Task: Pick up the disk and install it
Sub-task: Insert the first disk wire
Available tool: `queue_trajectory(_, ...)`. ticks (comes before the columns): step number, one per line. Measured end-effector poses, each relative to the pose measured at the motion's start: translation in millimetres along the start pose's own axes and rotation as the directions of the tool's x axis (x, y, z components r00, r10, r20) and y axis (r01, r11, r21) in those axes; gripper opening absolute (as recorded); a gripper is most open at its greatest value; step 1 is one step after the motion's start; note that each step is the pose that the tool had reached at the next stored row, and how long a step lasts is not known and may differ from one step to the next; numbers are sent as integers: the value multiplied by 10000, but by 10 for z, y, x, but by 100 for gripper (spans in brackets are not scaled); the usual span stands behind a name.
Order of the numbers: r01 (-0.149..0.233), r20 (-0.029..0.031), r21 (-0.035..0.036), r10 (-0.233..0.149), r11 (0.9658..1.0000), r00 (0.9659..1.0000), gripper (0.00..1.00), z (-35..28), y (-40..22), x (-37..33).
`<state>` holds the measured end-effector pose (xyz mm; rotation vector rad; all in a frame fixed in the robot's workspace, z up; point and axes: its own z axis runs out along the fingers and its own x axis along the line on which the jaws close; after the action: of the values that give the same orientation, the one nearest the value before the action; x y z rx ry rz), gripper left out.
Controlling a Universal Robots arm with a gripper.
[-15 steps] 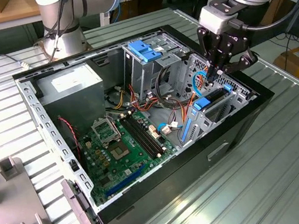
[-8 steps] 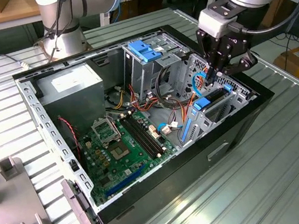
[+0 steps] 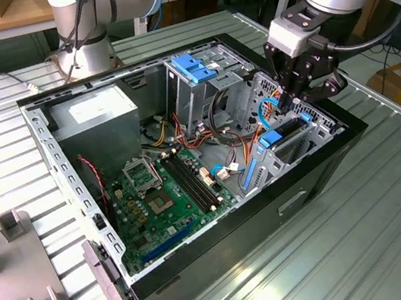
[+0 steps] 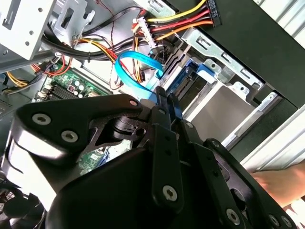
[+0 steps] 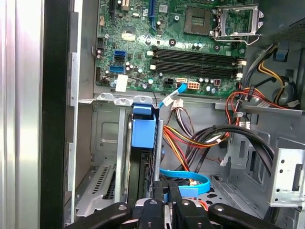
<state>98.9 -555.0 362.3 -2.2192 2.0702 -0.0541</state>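
The gripper point(image 3: 290, 100) hangs down inside the open computer case point(image 3: 319, 168), toward the exterior view's right, on the end of the big silver arm that comes in from the upper corner there. In both wrist views its two black fingers point(image 5: 157, 188) sit close together, nearly shut, with a thin strip of blue pinched between them. That strip is the end of a blue data cable. So it has hold of the cable, gripping it by its end.

The disk stands on edge in the grey metal drive bay point(image 5: 102, 143) just inside the case's black side wall, a dark slab with a blocky blue end piece at the far end from the fingers. In the exterior view it shows as a dark bar with blue at each end, right below the gripper and slotted among the bay's metal walls.

Just beside the fingers the flat blue data cable point(image 5: 190, 179) curls in a loop, and next to it runs a bundle of red, yellow and orange wires point(image 5: 178, 143) with thicker black cables above. Beyond the bay lies the green motherboard point(image 3: 158, 195) on the case floor. At the back of the case stands a grey drive cage with a blue latch point(image 3: 190, 67) on top, and the grey power supply point(image 3: 94, 114) fills the far corner. The whole case rests on a ribbed metal table point(image 3: 370, 245) — a second arm's base point(image 3: 80, 31) stands behind it.
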Motion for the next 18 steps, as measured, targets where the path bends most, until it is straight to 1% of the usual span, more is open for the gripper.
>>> queue_trajectory(2, 0, 0, 23, 0, 10000, 10000, 16, -3, 17, 22)
queue_trajectory(4, 7, 17, 94, -7, 10000, 10000, 16, -6, 40, 58)
queue_trajectory(5, 10, 37, 126, -11, 9999, 10000, 16, -7, 47, 67)
queue_trajectory(7, 30, 117, 234, -32, 9997, 9999, 16, -11, 69, 92)
queue_trajectory(8, 38, 144, 270, -42, 9996, 9999, 16, -12, 82, 105)
queue_trajectory(10, 40, 151, 280, -44, 9996, 9999, 16, -7, 103, 123)
queue_trajectory(14, 40, 149, 279, -45, 9996, 9999, 16, -3, 106, 127)
queue_trajectory(17, 39, 152, 279, -44, 9996, 9999, 16, 30, 110, 132)
queue_trajectory(18, 35, 188, 282, -40, 9996, 9998, 16, 41, 112, 140)
